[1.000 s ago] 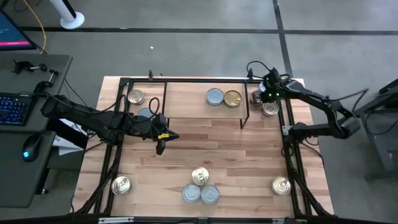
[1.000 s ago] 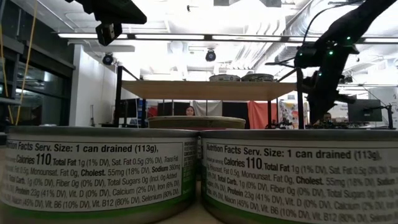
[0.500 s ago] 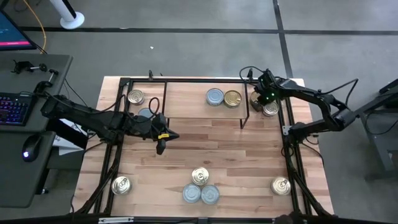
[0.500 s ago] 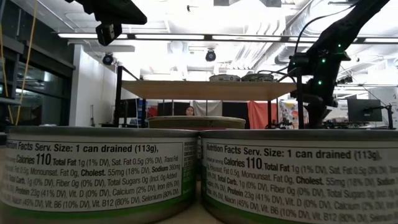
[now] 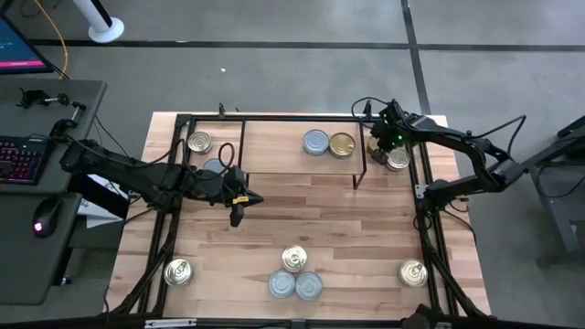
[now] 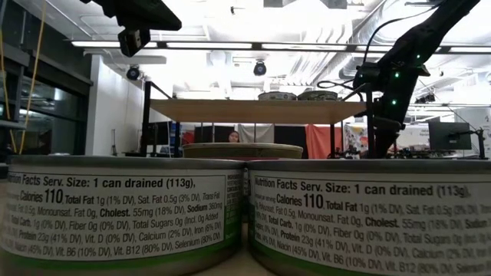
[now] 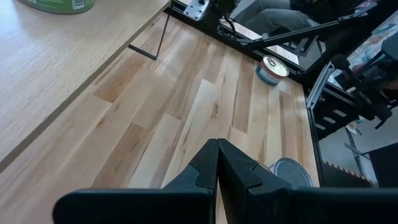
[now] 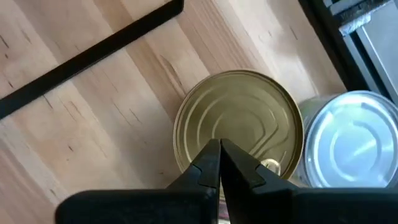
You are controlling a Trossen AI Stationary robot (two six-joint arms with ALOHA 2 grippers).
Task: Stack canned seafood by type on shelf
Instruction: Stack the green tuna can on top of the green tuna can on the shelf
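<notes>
The shelf (image 5: 274, 146) stands at the table's far side with a silver can (image 5: 315, 143) and a gold can (image 5: 342, 144) on its board. Just right of the shelf, a gold can (image 8: 239, 121) and a silver can (image 8: 348, 146) stand on the table. My right gripper (image 8: 219, 155) is shut and points down over the gold can's lid. My left gripper (image 5: 236, 217) is shut and hangs above bare table at mid left. More cans stand near the front edge: a pull-tab one (image 5: 294, 259) and two pale ones (image 5: 282, 285) (image 5: 309, 286). My right gripper's shut fingertips stand over the gold can's lid (image 8: 249, 134), near its rim, coming from above and pointing steeply down. I cannot tell whether they touch the lid. The can stands upright on the table.
Single cans stand at the front left (image 5: 178, 271), the front right (image 5: 413, 272) and left of the shelf (image 5: 198, 143); another (image 5: 213, 166) is partly hidden under my left arm. A black shelf leg (image 8: 93, 53) runs close to the gold can. The table's middle (image 5: 302, 210) is bare wood.
My right gripper has come down and a little toward the shelf, and has rolled about its own axis while staying shut. It now stands over the gold can beside the shelf. The cans have not moved.
</notes>
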